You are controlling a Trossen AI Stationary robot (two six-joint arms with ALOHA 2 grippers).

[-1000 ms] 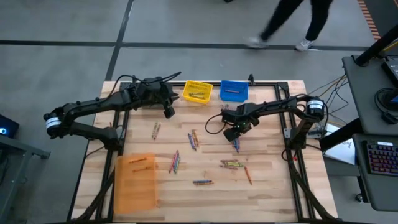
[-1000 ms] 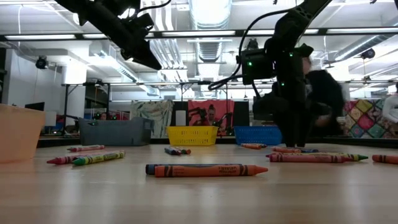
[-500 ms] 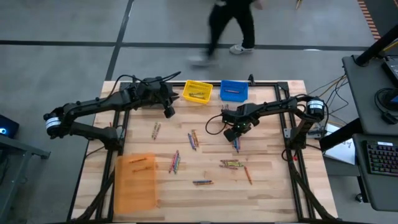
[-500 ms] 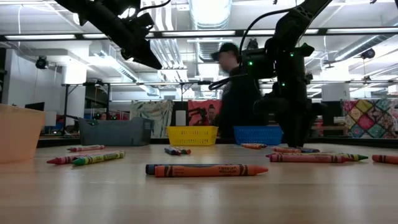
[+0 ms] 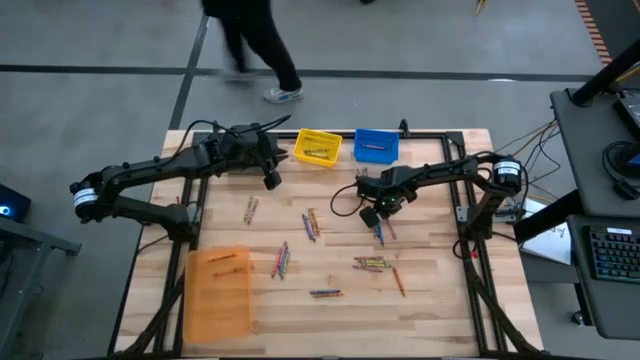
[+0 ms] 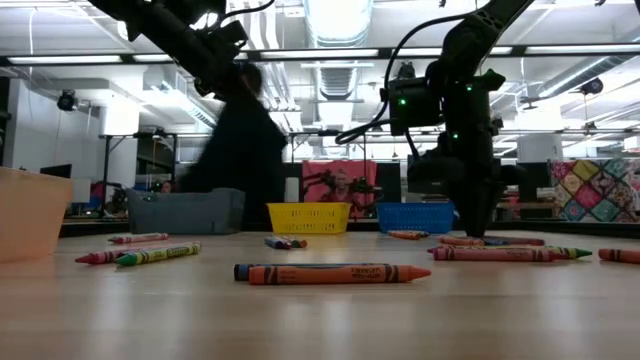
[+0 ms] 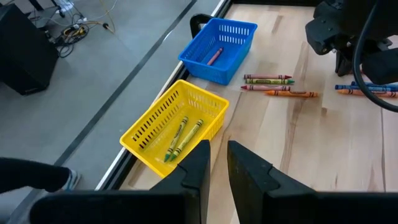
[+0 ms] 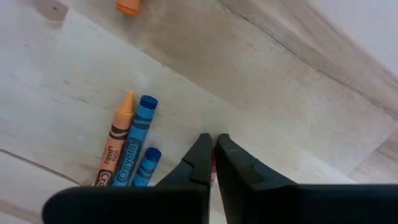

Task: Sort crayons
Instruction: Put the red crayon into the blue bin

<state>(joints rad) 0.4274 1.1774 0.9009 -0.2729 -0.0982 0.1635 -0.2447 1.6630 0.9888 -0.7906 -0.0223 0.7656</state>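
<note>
Crayons lie scattered over the table's middle, and the orange bin sits at the near left corner. Toward the right of the table's middle, my right gripper is down at the wood with its fingers pinched together. A pinkish-red sliver shows between the tips, which I take to be a red crayon just caught. An orange crayon and a blue crayon lie touching each other just beside the pinch.

So the step in hand is the pick-up. Next I judge it calls for a straight lift, so the two neighbours aren't dragged, then a carry to whichever bin takes red. The blue bin already holds a reddish stick.

The yellow bin and the blue one stand side by side on the far edge. The way there from my right gripper looks open. My left gripper hangs above the table near the yellow bin, fingers a slit apart and empty, so I should keep clear of that side. A person walks on the floor beyond the far edge.
</note>
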